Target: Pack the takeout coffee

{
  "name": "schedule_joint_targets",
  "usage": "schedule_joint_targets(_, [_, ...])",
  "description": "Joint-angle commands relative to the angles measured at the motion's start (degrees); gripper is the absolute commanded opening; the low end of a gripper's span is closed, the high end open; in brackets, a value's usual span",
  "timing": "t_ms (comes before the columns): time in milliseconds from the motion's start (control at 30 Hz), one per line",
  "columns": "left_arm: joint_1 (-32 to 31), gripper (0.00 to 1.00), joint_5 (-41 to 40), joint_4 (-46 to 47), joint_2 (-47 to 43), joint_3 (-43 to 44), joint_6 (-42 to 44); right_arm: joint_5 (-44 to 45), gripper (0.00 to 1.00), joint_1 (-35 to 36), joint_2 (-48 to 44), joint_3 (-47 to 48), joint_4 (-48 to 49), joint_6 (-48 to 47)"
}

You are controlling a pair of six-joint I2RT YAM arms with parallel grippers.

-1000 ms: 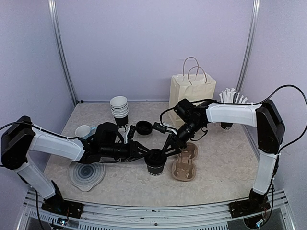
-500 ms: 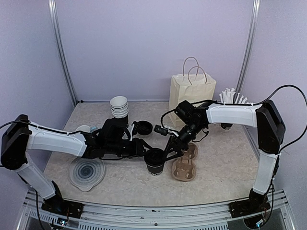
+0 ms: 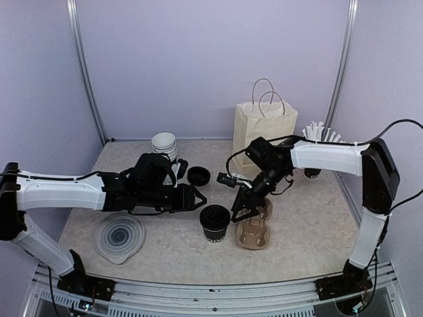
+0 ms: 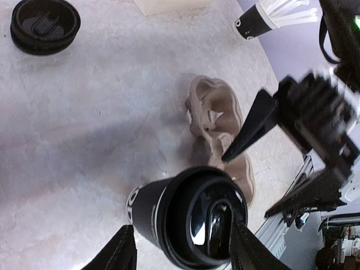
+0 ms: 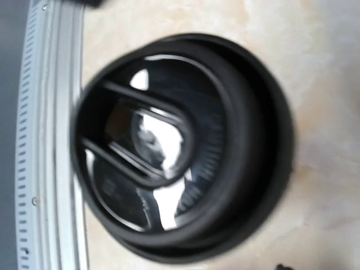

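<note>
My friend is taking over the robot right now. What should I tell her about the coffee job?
Left gripper: jaws open, empty, just beside the lidded cup.
Right gripper: jaws open, empty, over the carrier tray, close to the cup.
The cup stands upright on the table next to the tray, whose slots are empty. A loose lid lies further back, and the paper bag stands behind.
Done: lid on the cup.
Left: set the cup into the tray, then probably bag it.
</note>
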Motion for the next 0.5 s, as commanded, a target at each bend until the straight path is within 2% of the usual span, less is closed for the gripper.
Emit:
schedule_joint_targets(0, [-2.7,0.56,-0.8,-4.9,-4.4,-4.4,-7.3,1.3,0.69,-3.4,-1.5,4.5,-1.9,-0.9])
schedule_joint_targets(133, [-4.9,0.55,2.0,-2.3,-5.6,-7.4,-9.7,2.5,0.66,-4.3,0.3,7.1,0.6,0.4])
schedule_joint_targets(233, [-5.2,0.52,4.7,1.6,-4.0,-8.7,-10.4,-0.2,0.65,-4.3,2.9,9.3,0.4,0.2])
schedule_joint_targets(467, [-4.4,0.5,4.5,4.9,-1.1,-8.2,-9.6,-4.9,0.69,-2.9,4.3,7.1,-0.4,-2.0])
